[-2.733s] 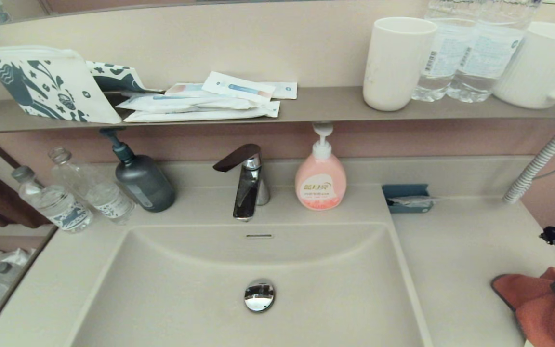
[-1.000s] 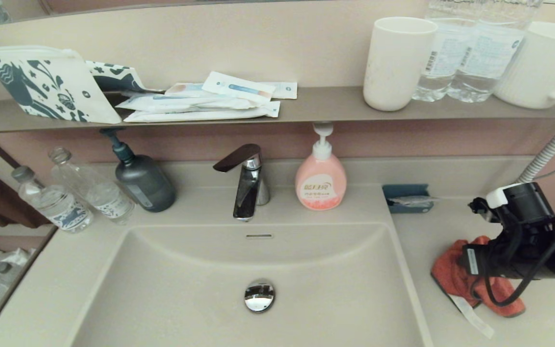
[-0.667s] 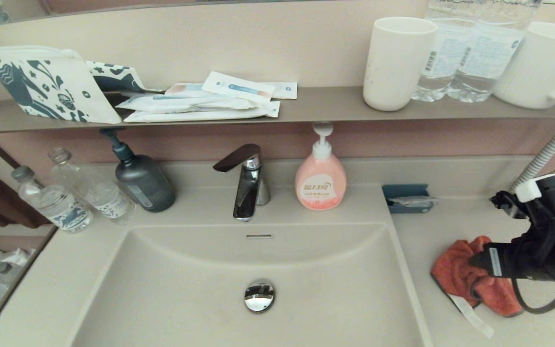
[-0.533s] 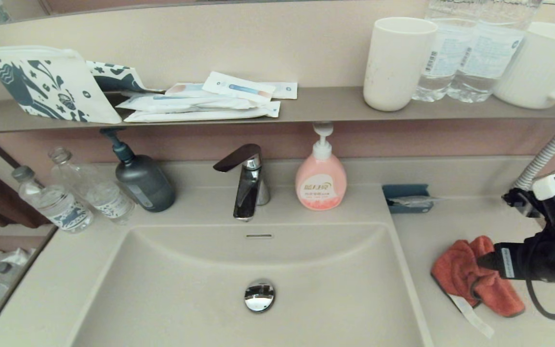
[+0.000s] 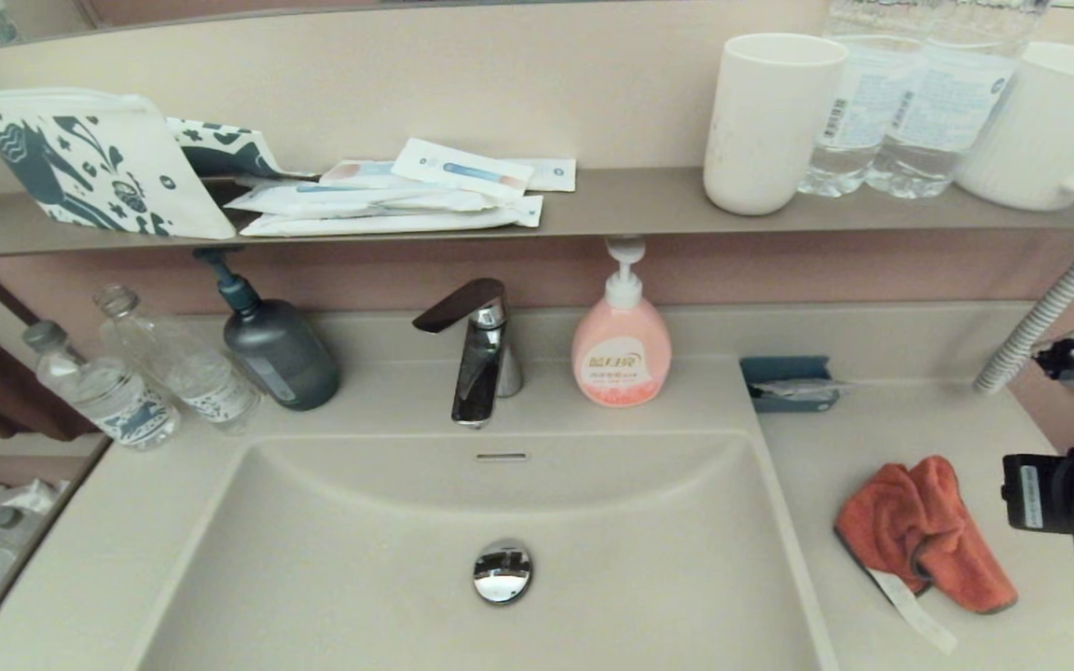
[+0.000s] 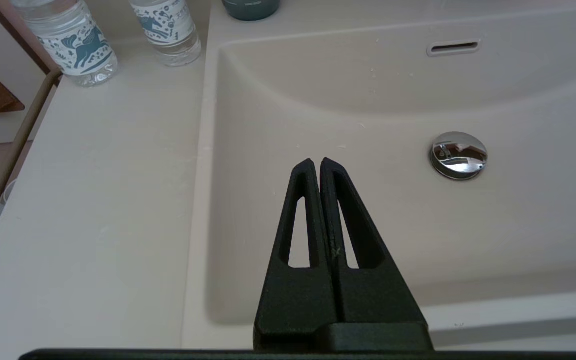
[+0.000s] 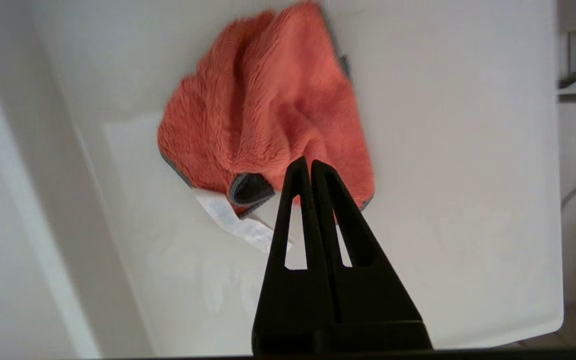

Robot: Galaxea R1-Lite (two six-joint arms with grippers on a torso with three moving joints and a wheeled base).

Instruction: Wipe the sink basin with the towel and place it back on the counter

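On the bench: the small orange-red plush microfibre towel (image 5: 924, 531) lies crumpled at the lower right of the head view, on the flat beige vanity bench (image 5: 873, 438), just beside the rim of the large rectangular beige sink basin (image 5: 388, 559); its white tag (image 5: 915, 610) trails toward the frame's bottom edge.
Right hand: the right hand (image 7: 310, 165) has its two black fingers pressed together and holds nothing; it hovers up and to the right of the towel, apart from the cloth.
Left hand: the left hand (image 6: 315, 163), fingers together and empty, is parked short of the basin's near left side, out of the head view.
Stage: the towel rests back on the bench, so the task looks finished or nearly so.
Doing it well: draw the right hand clear without snagging the tag or dragging the cloth toward the basin edge.
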